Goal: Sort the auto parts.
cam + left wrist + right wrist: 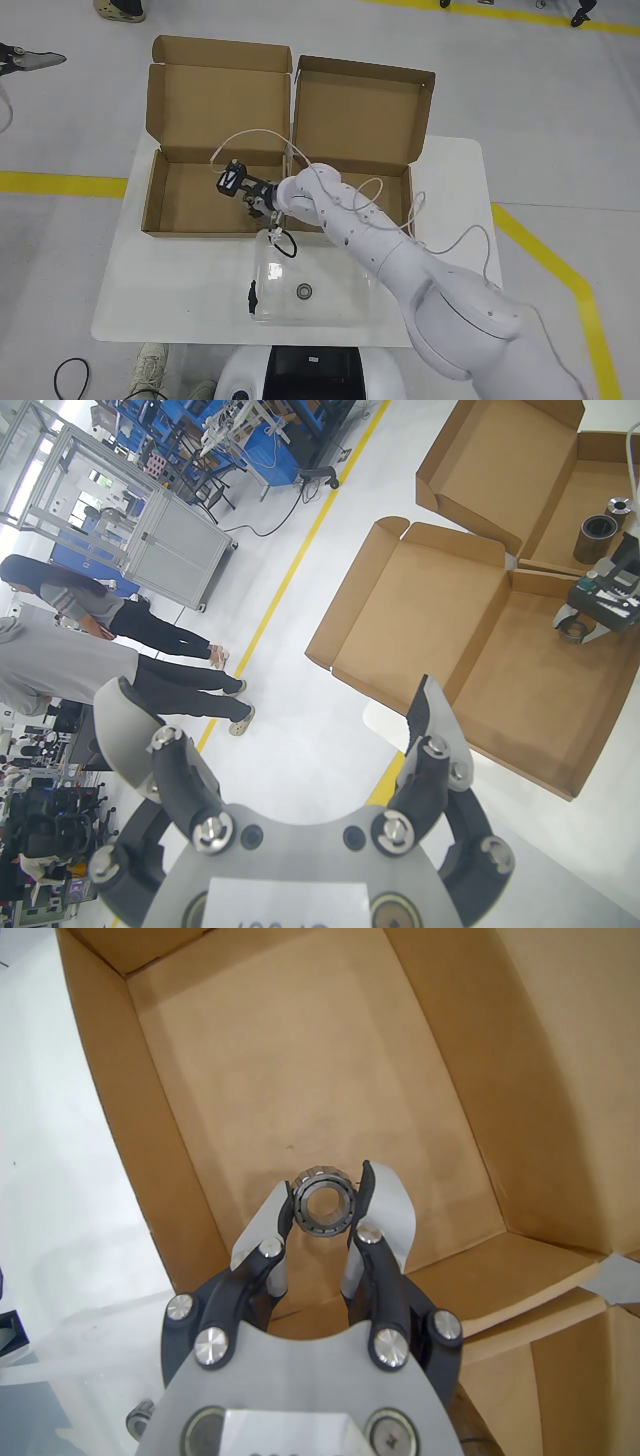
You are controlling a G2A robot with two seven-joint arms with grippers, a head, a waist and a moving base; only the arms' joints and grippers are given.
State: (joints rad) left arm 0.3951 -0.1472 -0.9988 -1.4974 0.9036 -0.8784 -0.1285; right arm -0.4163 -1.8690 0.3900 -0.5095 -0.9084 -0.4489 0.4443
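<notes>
Right tool [324, 1208]: pinching a roller bearing [320, 1179] low over the bare floor of the first box [300, 1078].
Left tool [272, 695]: spread, holding nothing, well apart from both boxes.
Table [170, 290]: carries everything.
Second box [565, 525]: 2 metal sleeves [592, 539] already sorted.
Clear bin [330, 270]: 1 ring [304, 291] left.
Progress, judged: roughly midway.
Clearance: box walls near the right tool, open room above.

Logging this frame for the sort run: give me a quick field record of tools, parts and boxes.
right tool: shut on a bearing, inside the left box
left tool: open, empty
right box: two metal cylinders, upright
clear bin: a ring inside
</notes>
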